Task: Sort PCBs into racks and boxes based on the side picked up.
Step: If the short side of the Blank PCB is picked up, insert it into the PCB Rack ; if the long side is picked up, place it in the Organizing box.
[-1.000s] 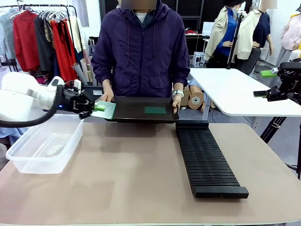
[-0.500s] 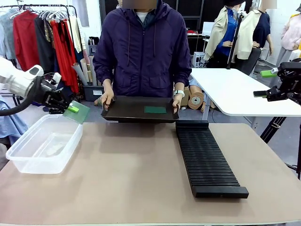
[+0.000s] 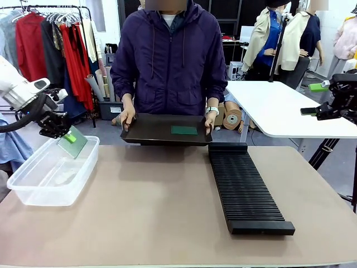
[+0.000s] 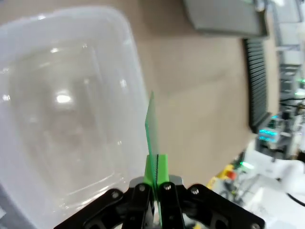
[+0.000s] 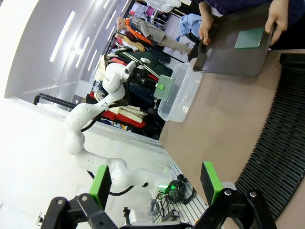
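The left claw (image 3: 68,137) is pressed together on a thin green board (image 3: 74,143), pinching it by the middle of one edge between its green pads. The board hangs tilted above the far, 12 o'clock end of the clear plastic tub (image 3: 83,163). The tub is a rounded-corner box with a rim, standing at the worktop's (image 3: 156,212) 9 o'clock side.

The left wrist view turns that board (image 4: 151,121) edge-on, a bare green sliver rising from the shut claw (image 4: 156,168). Below it lie the tub's (image 4: 127,57) glossy, see-through bottom and rounded rim (the front view does not give this look down inside). The tan worktop surface is smooth and matte.

At 12 o'clock a person's hands (image 3: 127,117) grip the two ends of a smooth, shallow black tray (image 3: 148,131). The tray is held just off the worktop's far edge, and a second green board (image 3: 184,130) lies flat on it, toward its 3 o'clock half.

A long black rack (image 3: 245,190) with many narrow ribbed slots runs from 1 o'clock down to 4 o'clock, its far end near the tray.

The right claw (image 5: 155,183) stands spread wide, green pads well apart and nothing between them. Its wrist view shows the rack's slats close by and, farther off, the tray, the tub and the white jointed left arm (image 5: 95,114) from the side.
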Motion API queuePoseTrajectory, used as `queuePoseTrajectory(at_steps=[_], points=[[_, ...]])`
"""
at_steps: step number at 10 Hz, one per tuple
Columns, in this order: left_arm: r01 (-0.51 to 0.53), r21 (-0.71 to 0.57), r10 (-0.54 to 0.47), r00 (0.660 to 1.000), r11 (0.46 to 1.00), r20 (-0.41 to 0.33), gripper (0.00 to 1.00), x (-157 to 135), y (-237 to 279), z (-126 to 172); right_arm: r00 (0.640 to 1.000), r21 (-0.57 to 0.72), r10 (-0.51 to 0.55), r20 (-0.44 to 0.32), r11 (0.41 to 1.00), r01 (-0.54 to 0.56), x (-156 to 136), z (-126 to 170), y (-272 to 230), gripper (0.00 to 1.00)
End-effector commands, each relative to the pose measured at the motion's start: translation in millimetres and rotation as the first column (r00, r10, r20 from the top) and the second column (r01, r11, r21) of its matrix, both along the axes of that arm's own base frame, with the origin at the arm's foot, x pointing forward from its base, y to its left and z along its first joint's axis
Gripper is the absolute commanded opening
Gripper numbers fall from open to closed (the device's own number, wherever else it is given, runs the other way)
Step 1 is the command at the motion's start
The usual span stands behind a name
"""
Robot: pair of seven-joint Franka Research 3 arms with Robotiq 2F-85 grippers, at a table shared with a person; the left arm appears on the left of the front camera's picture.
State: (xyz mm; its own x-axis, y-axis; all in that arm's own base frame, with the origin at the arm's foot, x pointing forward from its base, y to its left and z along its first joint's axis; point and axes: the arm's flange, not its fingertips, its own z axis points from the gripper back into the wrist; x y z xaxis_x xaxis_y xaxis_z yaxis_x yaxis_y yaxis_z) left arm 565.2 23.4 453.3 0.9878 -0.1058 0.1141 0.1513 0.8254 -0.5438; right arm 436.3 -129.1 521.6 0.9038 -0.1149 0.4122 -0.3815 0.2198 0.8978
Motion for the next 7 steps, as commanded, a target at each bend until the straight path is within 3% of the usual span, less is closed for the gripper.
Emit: queuePoseTrajectory(at_steps=[1, 3, 7], points=[[0.031, 0.096, -0.031, 1.0, 0.995, -0.007, 0.0, 4.0, -4.8, 2.5, 1.0, 0.004, 0.002, 0.003, 1.0, -0.002, -0.2, 2.3, 0.7, 1.0], [0.052, 0.165, -0.051, 0.999, 0.985, -0.009, 0.0, 12.3, -4.8, -9.2, 1.0, 0.004, 0.002, 0.003, 1.0, -0.002, -0.2, 2.3, 0.7, 1.0], [0.059, 0.15, -0.053, 0.998, 0.987, -0.045, 0.0, 30.2, -2.4, -51.4, 1.0, 0.004, 0.002, 0.003, 1.0, -0.002, -0.2, 2.3, 0.7, 1.0]])
